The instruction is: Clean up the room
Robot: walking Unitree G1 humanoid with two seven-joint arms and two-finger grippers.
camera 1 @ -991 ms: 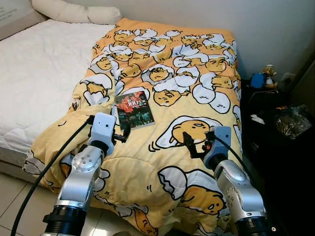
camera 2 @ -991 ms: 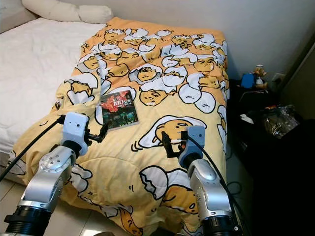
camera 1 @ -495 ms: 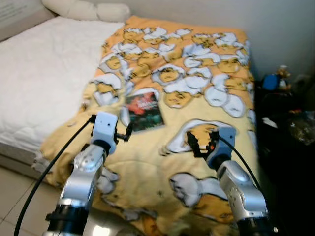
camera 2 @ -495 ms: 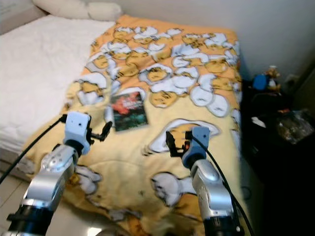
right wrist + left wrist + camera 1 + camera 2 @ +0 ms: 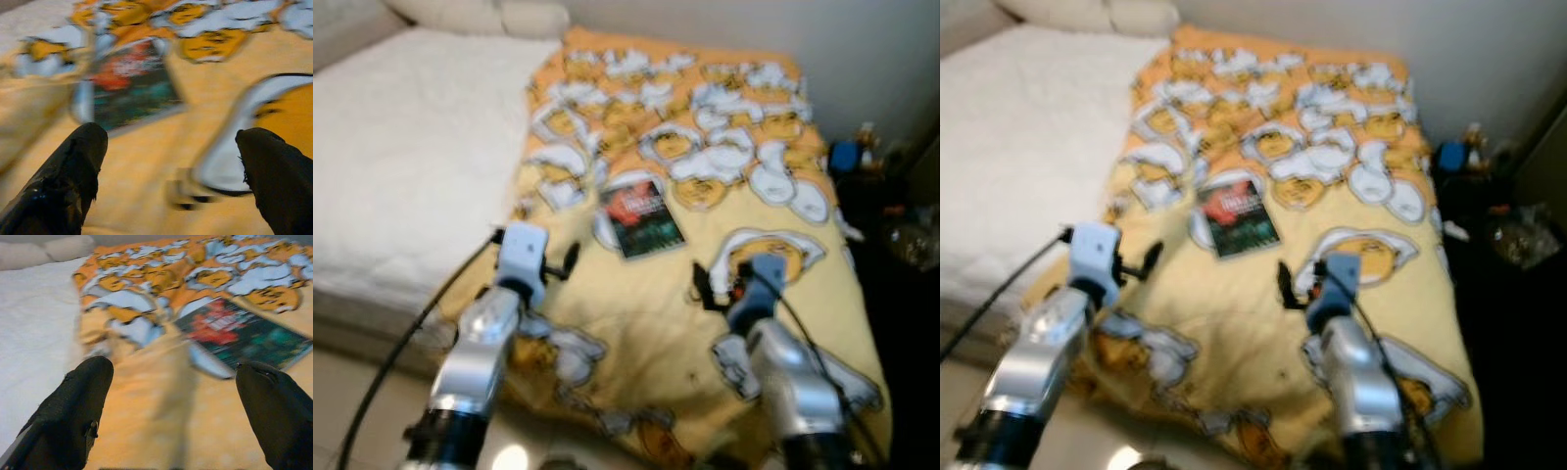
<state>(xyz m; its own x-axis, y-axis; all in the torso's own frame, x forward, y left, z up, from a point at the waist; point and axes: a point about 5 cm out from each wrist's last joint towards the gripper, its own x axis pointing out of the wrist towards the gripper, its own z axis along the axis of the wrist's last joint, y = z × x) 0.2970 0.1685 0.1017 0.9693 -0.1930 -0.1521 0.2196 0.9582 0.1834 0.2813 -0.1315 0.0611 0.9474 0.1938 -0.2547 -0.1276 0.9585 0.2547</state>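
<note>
the whole scene has slid and blurred against a second ago, so the camera is moving with the robot while the book keeps its place flat on the yellow cartoon blanket that covers the bed. the left gripper and right gripper hang just above the blanket short of the book, both with fingers spread wide and holding nothing. judging by this, the robot is closing in on the book as its first pickup.
</note>
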